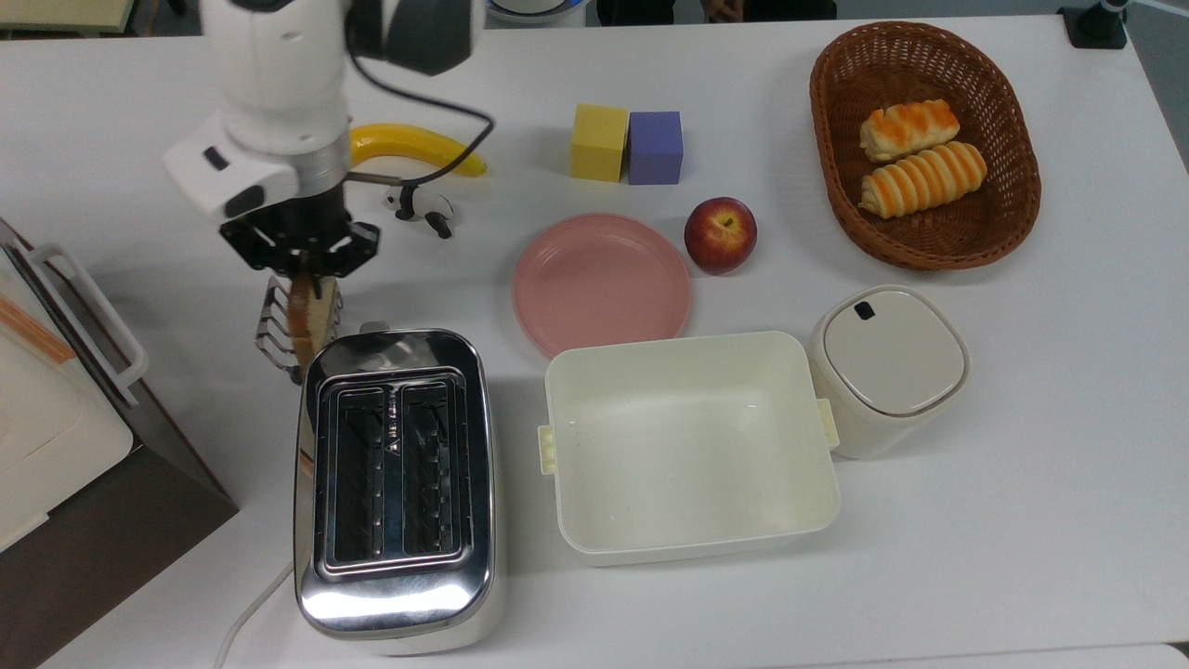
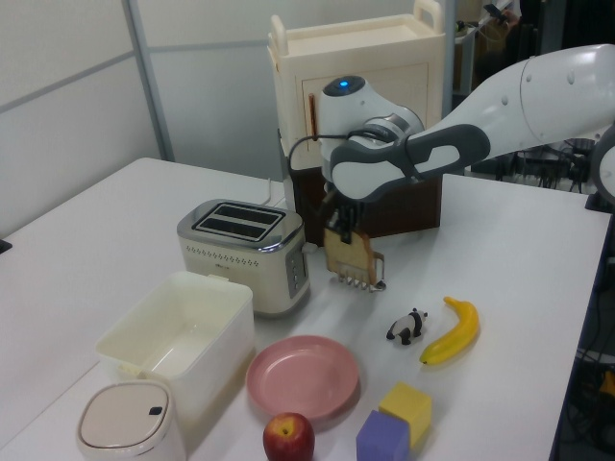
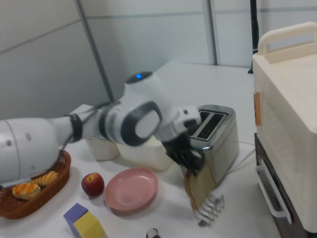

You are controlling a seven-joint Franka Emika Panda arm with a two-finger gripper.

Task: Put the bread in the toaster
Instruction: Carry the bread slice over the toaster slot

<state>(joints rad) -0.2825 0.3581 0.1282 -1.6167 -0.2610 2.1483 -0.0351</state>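
My gripper (image 1: 302,268) is shut on the top edge of the bread (image 1: 301,321), a speckled brown slice hanging upright and seen edge-on in the top view. The slice hangs just beyond the toaster's far end. A small wire rack (image 1: 270,331) is against the bread's lower edge; whether it rests on the table I cannot tell. The chrome two-slot toaster (image 1: 395,483) stands with both dark slots empty. In the left view the gripper (image 2: 338,230) holds the bread (image 2: 348,255) to the right of the toaster (image 2: 245,252). The right view shows the gripper (image 3: 193,162), the bread (image 3: 200,186) and the toaster (image 3: 216,131).
A cream tub (image 1: 689,446) and a lidded canister (image 1: 887,367) stand on the toaster's right in the top view. Behind them are a pink plate (image 1: 602,283), an apple (image 1: 720,234), two foam cubes (image 1: 627,144), a banana (image 1: 418,147), a toy panda (image 1: 420,204) and a wicker basket (image 1: 924,237). A cream cabinet (image 1: 46,409) occupies the top view's left edge.
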